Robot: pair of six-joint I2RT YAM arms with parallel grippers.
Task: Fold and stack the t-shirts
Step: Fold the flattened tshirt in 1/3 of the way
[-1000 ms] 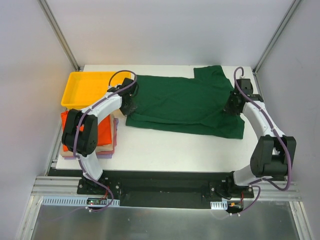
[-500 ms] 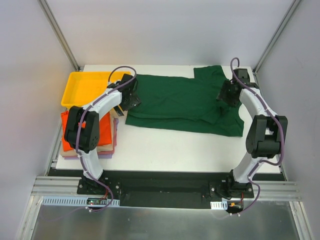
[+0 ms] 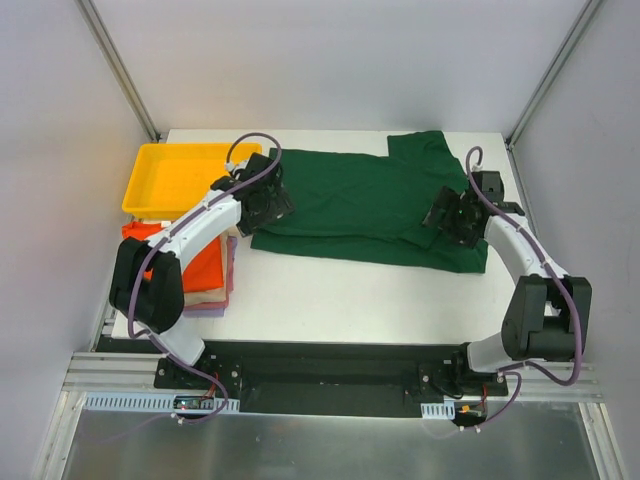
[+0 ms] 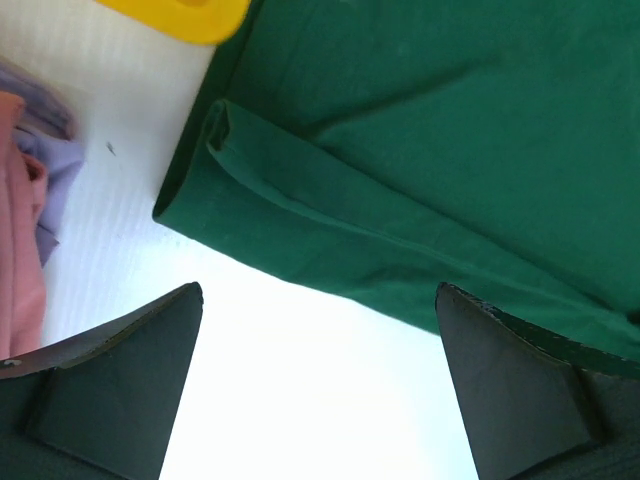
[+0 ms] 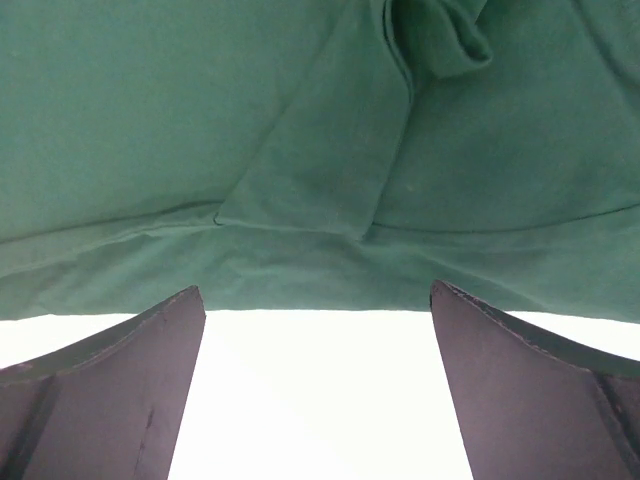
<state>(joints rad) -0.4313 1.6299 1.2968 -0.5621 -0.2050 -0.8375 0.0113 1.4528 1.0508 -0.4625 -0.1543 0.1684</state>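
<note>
The dark green t-shirt lies spread across the back half of the table, its near edge doubled over into a long fold. My left gripper hangs open over the shirt's near left corner, with only white table between its fingers. My right gripper hangs open over the shirt's near right edge, also empty. At the left edge sits a stack of folded t-shirts: orange on top, beige and lilac beneath.
A yellow tray stands at the back left, its corner touching the green shirt. The white table shows bare in front of the shirt. Grey walls and metal posts close in the sides and back.
Both grippers have gone from shut to wide open and let go of the green shirt. Both have moved only a little, still over the shirt's near edge.
</note>
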